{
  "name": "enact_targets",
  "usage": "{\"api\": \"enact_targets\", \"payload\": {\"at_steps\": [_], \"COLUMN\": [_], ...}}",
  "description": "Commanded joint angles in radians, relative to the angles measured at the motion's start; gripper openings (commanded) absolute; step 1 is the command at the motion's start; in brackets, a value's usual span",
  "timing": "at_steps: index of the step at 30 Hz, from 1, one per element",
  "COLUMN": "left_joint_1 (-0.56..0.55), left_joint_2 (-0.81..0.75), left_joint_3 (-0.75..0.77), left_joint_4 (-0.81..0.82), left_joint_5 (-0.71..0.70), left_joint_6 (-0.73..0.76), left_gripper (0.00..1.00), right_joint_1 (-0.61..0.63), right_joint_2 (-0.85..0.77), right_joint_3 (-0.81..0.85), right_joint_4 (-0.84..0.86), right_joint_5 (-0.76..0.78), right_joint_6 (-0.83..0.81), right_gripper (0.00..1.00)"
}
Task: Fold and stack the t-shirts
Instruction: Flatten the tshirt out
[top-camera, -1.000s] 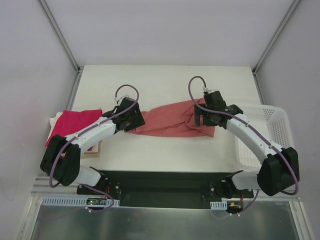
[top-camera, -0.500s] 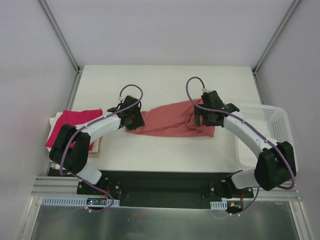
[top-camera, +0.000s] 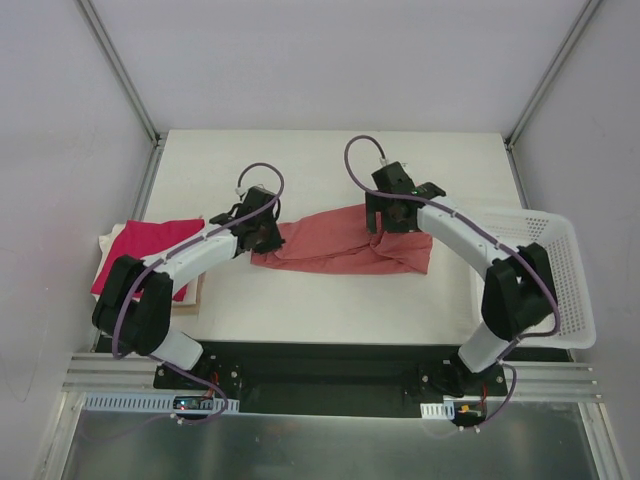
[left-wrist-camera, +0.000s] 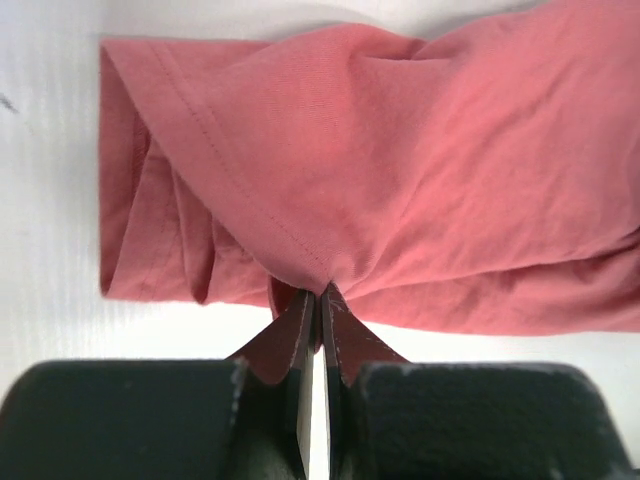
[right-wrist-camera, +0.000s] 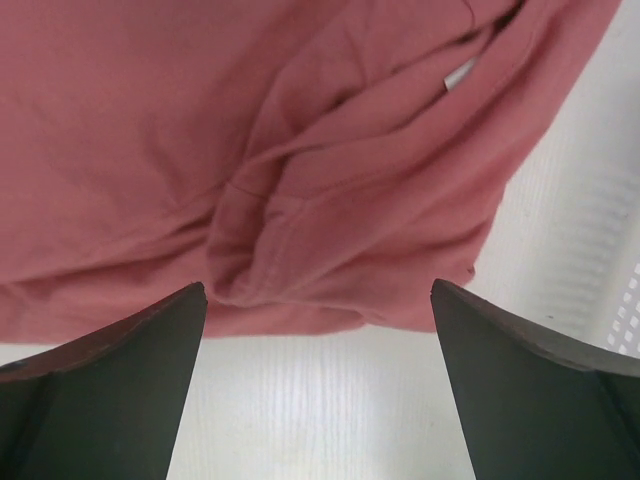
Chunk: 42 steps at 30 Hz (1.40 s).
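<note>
A salmon t-shirt (top-camera: 340, 242) lies crumpled lengthwise across the middle of the table (top-camera: 330, 165). My left gripper (top-camera: 263, 233) is at its left end. In the left wrist view that gripper (left-wrist-camera: 320, 292) is shut on a pinch of the shirt's (left-wrist-camera: 400, 180) hemmed edge. Over the shirt's far right edge my right gripper (top-camera: 386, 218) stands open. Seen from the right wrist, the gripper (right-wrist-camera: 318, 296) has bare table between its fingers and the bunched shirt (right-wrist-camera: 300, 150) just ahead. A folded magenta t-shirt (top-camera: 150, 248) rests on cream folded ones (top-camera: 110, 241) at the left edge.
A white mesh basket (top-camera: 545, 262) stands at the right edge, next to the right arm's elbow. Metal frame posts (top-camera: 120, 70) rise at the far corners. The arm bases sit along the near edge.
My left gripper has closed on the shirt's left edge. The right arm has swung left and farther along the shirt's upper edge, still open.
</note>
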Motion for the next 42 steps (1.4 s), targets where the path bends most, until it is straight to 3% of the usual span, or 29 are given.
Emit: {"api": "enact_targets", "payload": {"at_steps": [1, 9, 14, 18, 22, 27, 32, 36, 39, 42], "left_joint_1": [0.010, 0.010, 0.010, 0.010, 0.010, 0.010, 0.010, 0.010, 0.010, 0.010], "left_joint_2": [-0.117, -0.192, -0.213, -0.235, -0.262, -0.369, -0.549, -0.759, -0.897, -1.023], "left_joint_3": [-0.045, -0.091, -0.096, -0.097, -0.100, -0.111, -0.099, 0.005, 0.109, 0.212], "left_joint_4": [-0.004, -0.004, -0.004, -0.004, -0.005, -0.007, -0.042, -0.097, -0.146, -0.176], "left_joint_5": [-0.037, -0.042, -0.055, -0.068, -0.065, -0.052, -0.046, -0.011, 0.006, -0.006], "left_joint_6": [0.011, 0.011, 0.014, 0.024, 0.031, 0.047, 0.083, 0.126, 0.132, 0.130], "left_gripper": [0.00, 0.00, 0.00, 0.00, 0.00, 0.00, 0.00, 0.00, 0.00, 0.00], "right_joint_1": [0.027, 0.020, 0.007, -0.023, -0.033, -0.040, -0.040, -0.040, -0.039, -0.040], "right_joint_2": [0.112, 0.299, 0.350, 0.353, 0.295, 0.111, -0.225, -0.501, -0.749, -0.889], "right_joint_3": [0.131, 0.269, 0.280, 0.245, 0.182, 0.082, 0.005, -0.005, 0.047, 0.143], "right_joint_4": [-0.085, -0.151, -0.150, -0.145, -0.075, 0.054, 0.097, 0.102, 0.073, 0.027], "right_joint_5": [0.105, 0.251, 0.265, 0.237, 0.217, 0.189, 0.223, 0.211, 0.177, 0.157], "right_joint_6": [0.108, 0.195, 0.203, 0.215, 0.199, 0.116, 0.028, -0.061, -0.131, -0.196], "right_gripper": [0.99, 0.77, 0.37, 0.35, 0.01, 0.01, 0.01, 0.01, 0.01, 0.01]}}
